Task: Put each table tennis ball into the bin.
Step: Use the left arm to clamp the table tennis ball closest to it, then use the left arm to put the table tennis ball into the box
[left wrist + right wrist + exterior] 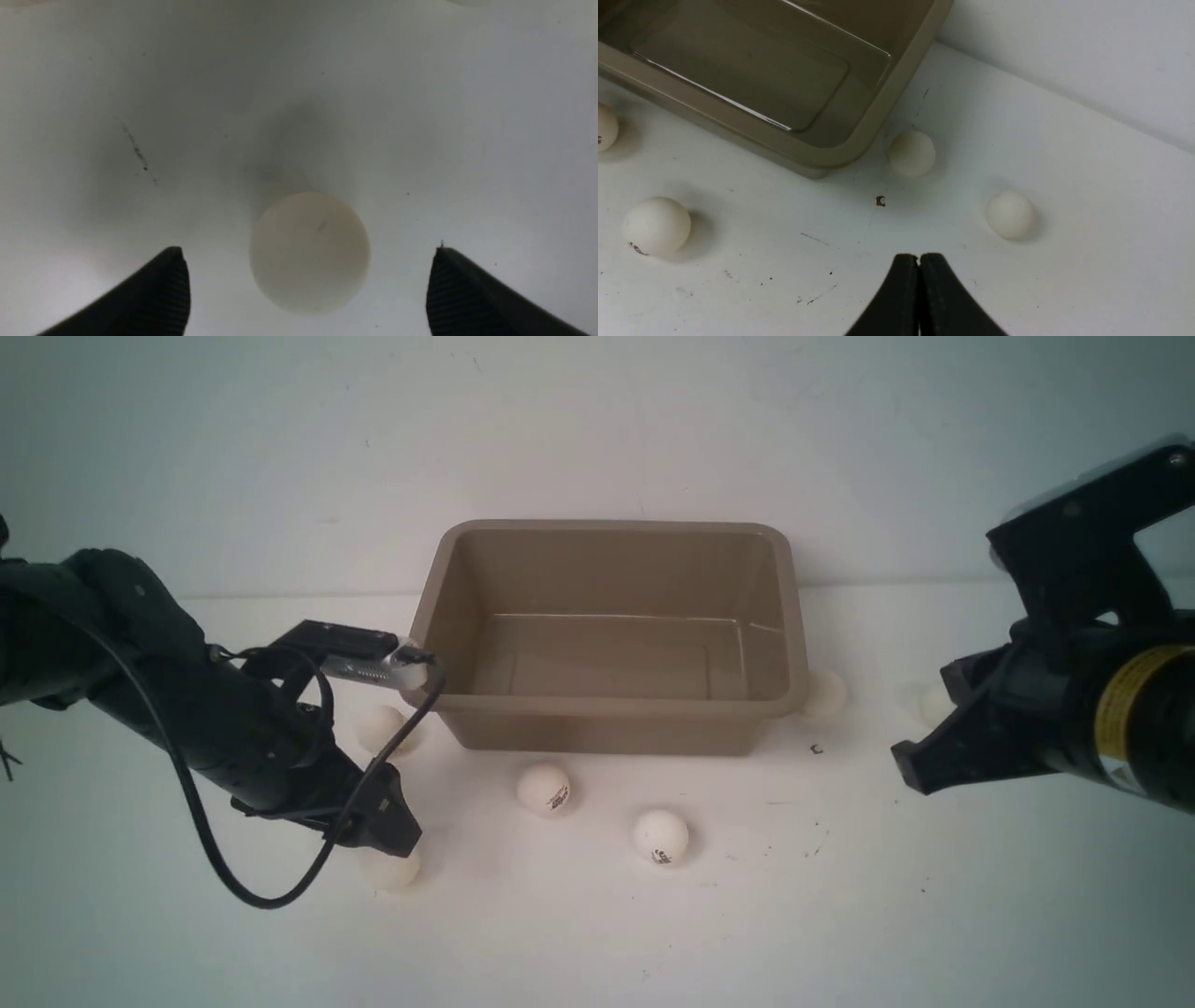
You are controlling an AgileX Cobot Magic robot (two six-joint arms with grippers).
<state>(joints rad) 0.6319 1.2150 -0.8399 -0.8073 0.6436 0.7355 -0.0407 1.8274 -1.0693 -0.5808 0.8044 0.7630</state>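
Observation:
The taupe-brown bin (597, 733) stands empty at the middle of the table. Several white table tennis balls lie around it. One ball (392, 870) sits under my left gripper (387, 835). In the left wrist view that ball (310, 252) rests on the table between the open fingers of the left gripper (307, 251), touching neither. Other balls lie at the bin's left (381, 728), in front (543, 790) (661, 836), and at its right corner (823, 693). My right gripper (910, 765) hovers at the right, shut (919, 255) and empty, near two balls (911, 153) (1010, 214).
A black cable (233, 887) loops from the left arm down near the table. The white wall runs just behind the bin. A faint ball (934, 705) lies beside the right arm. The bin's corner (859, 140) shows in the right wrist view.

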